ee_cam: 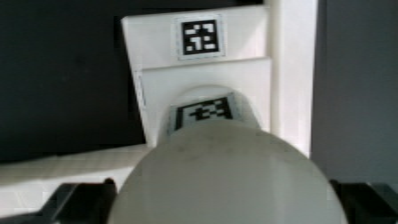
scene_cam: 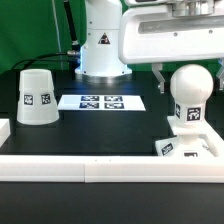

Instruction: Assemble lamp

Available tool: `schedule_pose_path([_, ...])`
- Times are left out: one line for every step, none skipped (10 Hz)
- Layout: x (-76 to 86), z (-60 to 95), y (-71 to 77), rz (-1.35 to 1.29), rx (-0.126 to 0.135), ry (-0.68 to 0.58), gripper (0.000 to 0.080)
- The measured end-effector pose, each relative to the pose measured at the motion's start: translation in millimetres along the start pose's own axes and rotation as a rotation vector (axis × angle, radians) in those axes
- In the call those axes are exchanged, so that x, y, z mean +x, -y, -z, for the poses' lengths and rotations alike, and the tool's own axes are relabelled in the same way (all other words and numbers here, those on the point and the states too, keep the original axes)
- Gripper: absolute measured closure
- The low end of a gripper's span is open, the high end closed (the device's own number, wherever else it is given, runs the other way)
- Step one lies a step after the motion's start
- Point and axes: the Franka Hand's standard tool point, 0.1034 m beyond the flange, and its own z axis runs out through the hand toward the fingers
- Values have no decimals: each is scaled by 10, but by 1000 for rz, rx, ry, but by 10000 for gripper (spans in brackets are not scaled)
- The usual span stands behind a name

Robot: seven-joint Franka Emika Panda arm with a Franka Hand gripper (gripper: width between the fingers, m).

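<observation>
While parked just behind rail [scene_cam: 100, 166], carries bulb [scene_cam: 190, 92] upright: base block [scene_cam: 186, 149]. Flanks bulb head, one finger either side: gripper [ee_cam: 217, 198]; clamped. Could tip bulb or jam stem if pushed off-axis. Farther behind rail, well apart: shade [scene_cam: 37, 97].

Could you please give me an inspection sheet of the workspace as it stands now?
Surface: black table, white rail along its front.
Job's things: shade mouth down at the exterior view's left; bulb upright at the base block, seating unclear.
Clutter: marker board only.
Grippers: gripper clamped, jaws either side of the bulb's ball.
Cables: several dark cables beside the arm's base.
Surroundings: green backdrop.
</observation>
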Motion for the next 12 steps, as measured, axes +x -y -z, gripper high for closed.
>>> schedule_pose_path([-43,-6,-9,-95,2,-4,220])
schedule_pose_path([-70,-15,-4,-161,1,-1,220])
schedule_pose_path([-85,-22,3,-217,1,1,220])
schedule_pose_path([-100,-31,11,-288,0,3,220])
schedule_pose_path([-116,-40,17,-371,-1,7,220])
schedule_pose_path([-129,-47,22,-441,-2,9,220])
schedule_pose_path([-130,-46,25,-495,-1,9,220])
schedule_pose_path([-136,-44,41,-599,5,14,220])
schedule_pose_path([-138,-42,52,-686,8,16,220])
schedule_pose_path([-138,-40,61,-748,13,20,220])
schedule_pose_path([-139,-44,62,-746,13,20,192])
schedule_pose_path([-141,-49,61,-741,13,21,192])
